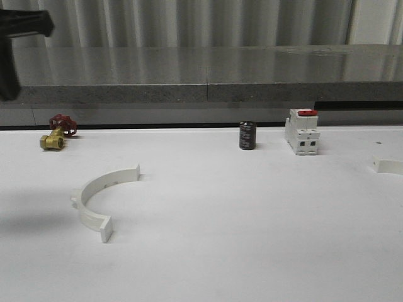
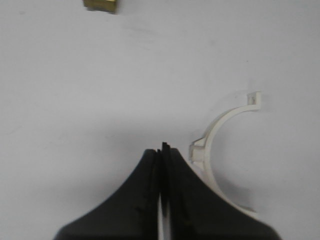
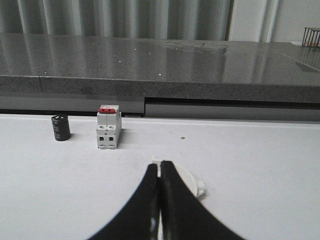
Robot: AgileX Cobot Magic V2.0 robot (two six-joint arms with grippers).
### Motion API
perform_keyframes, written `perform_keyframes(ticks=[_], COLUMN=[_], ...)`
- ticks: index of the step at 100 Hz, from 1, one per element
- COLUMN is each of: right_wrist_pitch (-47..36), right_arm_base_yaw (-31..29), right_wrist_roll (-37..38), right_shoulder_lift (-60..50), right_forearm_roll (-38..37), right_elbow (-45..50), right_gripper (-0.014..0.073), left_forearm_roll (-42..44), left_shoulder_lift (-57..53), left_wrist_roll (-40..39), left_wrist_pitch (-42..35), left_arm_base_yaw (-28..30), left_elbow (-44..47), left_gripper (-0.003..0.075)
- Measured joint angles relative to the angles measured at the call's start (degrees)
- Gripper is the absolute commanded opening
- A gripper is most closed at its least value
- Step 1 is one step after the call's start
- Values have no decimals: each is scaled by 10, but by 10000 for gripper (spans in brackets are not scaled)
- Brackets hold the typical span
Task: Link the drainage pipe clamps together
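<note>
One drainage pipe clamp (image 1: pixel 101 195), a white half-ring, lies flat on the left of the white table, its opening facing right. In the left wrist view this clamp (image 2: pixel 198 150) lies just beside my left gripper (image 2: pixel 162 149), whose black fingers are shut with nothing between them. The other clamp (image 1: pixel 389 166) lies at the table's right edge, partly cut off by the frame. In the right wrist view it (image 3: pixel 191 181) lies on the table beyond my right gripper (image 3: pixel 160 165), partly hidden by the shut, empty fingers.
A white breaker with a red switch (image 1: pixel 301 131) and a small black cylinder (image 1: pixel 247 135) stand at the back of the table. A brass valve with a red handle (image 1: pixel 56 133) lies back left. A grey ledge (image 1: pixel 208 75) runs behind. Part of the left arm (image 1: pixel 19 25) hangs top left.
</note>
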Motion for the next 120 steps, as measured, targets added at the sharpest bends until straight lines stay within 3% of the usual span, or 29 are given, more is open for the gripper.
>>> perform_keyframes(ticks=[34, 75, 98, 120], right_wrist_pitch=[-1, 7, 91, 220], right_arm_base_yaw=[0, 0, 0, 0], right_wrist_roll=[0, 0, 0, 0], right_shoulder_lift=[0, 0, 14, 148], right_forearm_roll=[0, 0, 0, 0], right_elbow=[0, -2, -74, -197], right_gripper=[-66, -66, -66, -66], left_forearm_roll=[19, 22, 22, 38], left_shoulder_lift=[-242, -527, -663, -713], left_wrist_roll=[17, 19, 19, 19], left_wrist_pitch=[-19, -41, -47, -55], left_arm_base_yaw=[41, 43, 44, 44], left_elbow=[164, 319, 367, 371], left_gripper=[-21, -21, -21, -21])
